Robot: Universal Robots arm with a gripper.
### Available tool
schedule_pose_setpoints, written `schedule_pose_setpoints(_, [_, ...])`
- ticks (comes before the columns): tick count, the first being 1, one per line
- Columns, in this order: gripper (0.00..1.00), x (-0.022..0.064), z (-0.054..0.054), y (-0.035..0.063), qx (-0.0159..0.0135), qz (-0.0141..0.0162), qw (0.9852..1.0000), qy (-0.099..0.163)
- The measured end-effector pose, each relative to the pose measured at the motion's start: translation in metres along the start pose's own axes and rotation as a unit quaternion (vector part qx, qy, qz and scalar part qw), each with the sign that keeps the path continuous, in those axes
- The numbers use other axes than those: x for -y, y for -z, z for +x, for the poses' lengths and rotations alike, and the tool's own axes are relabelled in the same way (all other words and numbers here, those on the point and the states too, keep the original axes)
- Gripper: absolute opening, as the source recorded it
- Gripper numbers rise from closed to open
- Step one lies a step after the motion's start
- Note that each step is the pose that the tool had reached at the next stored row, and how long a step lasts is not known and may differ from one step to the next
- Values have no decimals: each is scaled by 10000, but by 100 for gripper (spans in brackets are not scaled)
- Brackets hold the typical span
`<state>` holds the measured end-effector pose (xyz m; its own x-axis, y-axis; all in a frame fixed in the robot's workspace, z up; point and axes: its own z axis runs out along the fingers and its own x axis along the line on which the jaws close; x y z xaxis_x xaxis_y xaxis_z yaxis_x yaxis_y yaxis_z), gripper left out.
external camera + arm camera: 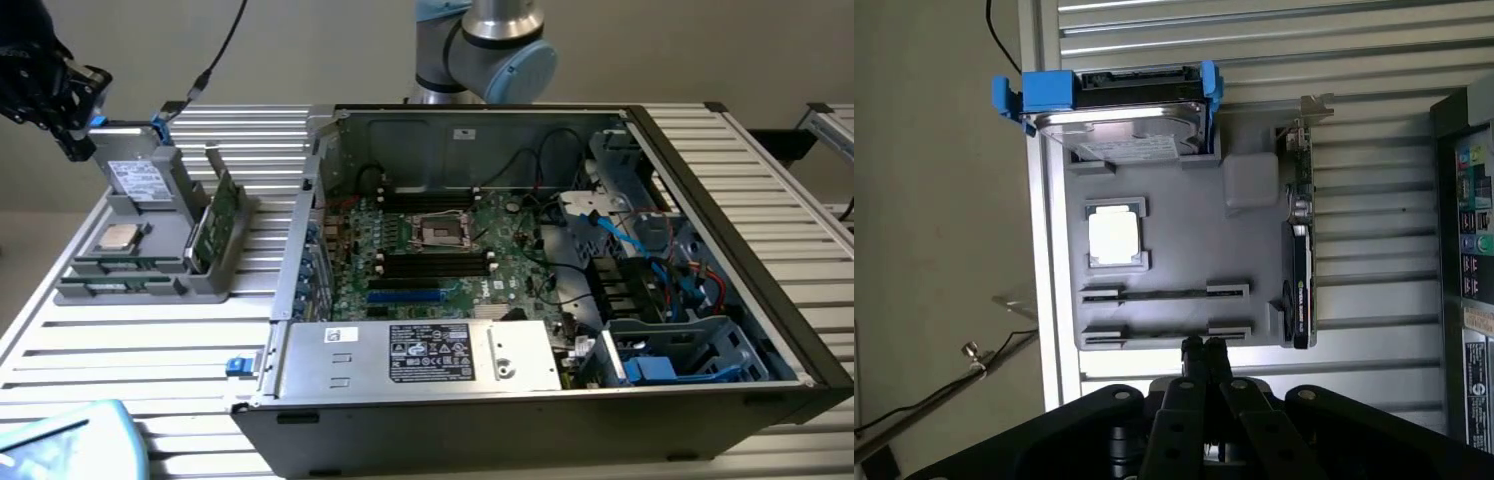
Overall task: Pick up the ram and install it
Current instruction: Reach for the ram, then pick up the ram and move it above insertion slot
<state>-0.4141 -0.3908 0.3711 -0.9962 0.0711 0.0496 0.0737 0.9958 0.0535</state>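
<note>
The black claw (pixel 1203 347) is pinched fully shut with nothing in it, hanging at ten o'clock in the exterior view. At its five o'clock there lies a grey plastic parts tray (pixel 1184 240). The ram (pixel 1164 293), a thin green stick on edge, sits in a tray slot beside a square silver processor (pixel 1114 238). At the tray's three o'clock stands an open black computer case (pixel 534 430). Its silver power supply (pixel 521 355) bears a black-and-white label (pixel 431 352), too small to read.
</note>
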Motion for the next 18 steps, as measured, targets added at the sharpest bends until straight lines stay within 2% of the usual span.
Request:
schedule_pose_setpoints(13, [11, 0, 0, 0, 0, 0, 10000, 0])
schedule_pose_setpoints(14, [11, 0, 5, 0, -2, 1, 10000, 21])
schedule_pose_setpoints(18, [11, 1, 6, -3, -20, 18, 9993, 374])
